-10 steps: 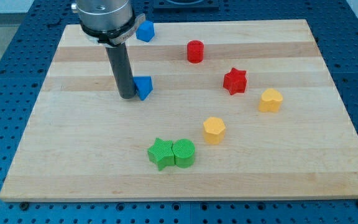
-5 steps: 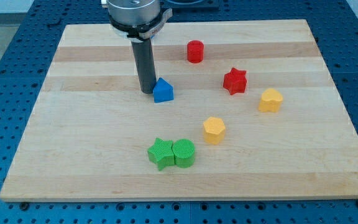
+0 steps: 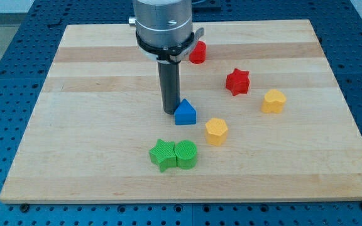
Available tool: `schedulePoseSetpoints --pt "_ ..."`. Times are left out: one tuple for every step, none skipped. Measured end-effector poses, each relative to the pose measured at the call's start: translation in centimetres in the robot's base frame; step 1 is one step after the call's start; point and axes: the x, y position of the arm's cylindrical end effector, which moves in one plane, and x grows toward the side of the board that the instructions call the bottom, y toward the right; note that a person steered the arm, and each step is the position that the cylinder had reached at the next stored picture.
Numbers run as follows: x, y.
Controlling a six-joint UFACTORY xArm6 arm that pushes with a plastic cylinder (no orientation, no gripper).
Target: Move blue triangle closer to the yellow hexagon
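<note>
The blue triangle [image 3: 185, 113] sits near the middle of the wooden board [image 3: 93, 144]. The yellow hexagon [image 3: 217, 131] lies just to its lower right, a small gap between them. My tip [image 3: 170, 112] rests on the board touching the triangle's left side, the dark rod rising above it. The arm's head hides the area at the view's top centre.
A red cylinder [image 3: 198, 52] is partly behind the arm's head. A red star [image 3: 237, 81] and a second yellow block [image 3: 273, 100] lie at the right. A green star [image 3: 163, 154] and green cylinder [image 3: 186, 154] touch each other near the bottom.
My tip has moved right and down, pushing the blue triangle toward the yellow hexagon. The other blue block at the top is now hidden behind the arm.
</note>
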Motion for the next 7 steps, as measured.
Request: schedulePoseSetpoints --pt "0.5 0.0" --pt "0.1 -0.2" --pt "-0.9 -0.2" --pt "-1.1 1.1" --pt "-1.1 2.9" --pt "-0.3 3.5" --pt "-0.2 3.5"
